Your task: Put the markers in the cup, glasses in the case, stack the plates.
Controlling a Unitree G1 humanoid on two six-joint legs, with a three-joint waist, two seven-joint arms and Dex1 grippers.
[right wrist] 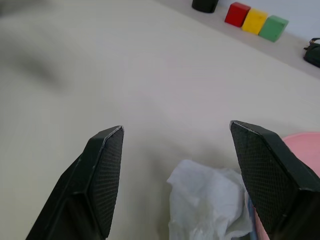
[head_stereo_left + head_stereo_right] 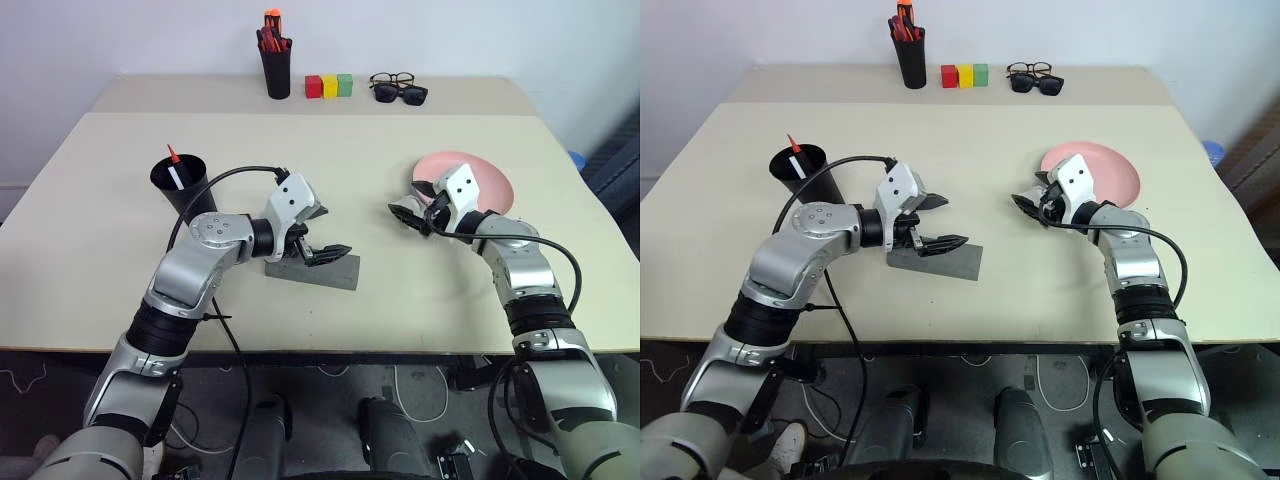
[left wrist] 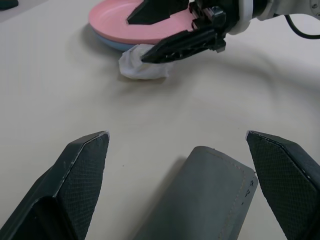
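Note:
The black cup (image 2: 188, 188) stands at the left with the red marker (image 2: 172, 154) and the white marker (image 2: 177, 177) upright in it. The grey case (image 2: 328, 272) lies flat on the table in front of me, and my left gripper (image 2: 322, 235) hangs open just above its near end, empty. The salmon pink plate (image 2: 485, 180) rests on the light blue plate (image 3: 107, 42) at the right. My right gripper (image 2: 410, 205) is open at the stack's left edge, over a crumpled white tissue (image 1: 210, 205). The glasses are at the back of the table.
At the back stand a narrow black cup with red-orange pens (image 2: 276, 62), red, yellow and green blocks (image 2: 329, 86), and dark sunglasses beside a thick-framed clear pair (image 2: 400, 89). A cable (image 2: 235, 172) loops from my left arm toward the cup.

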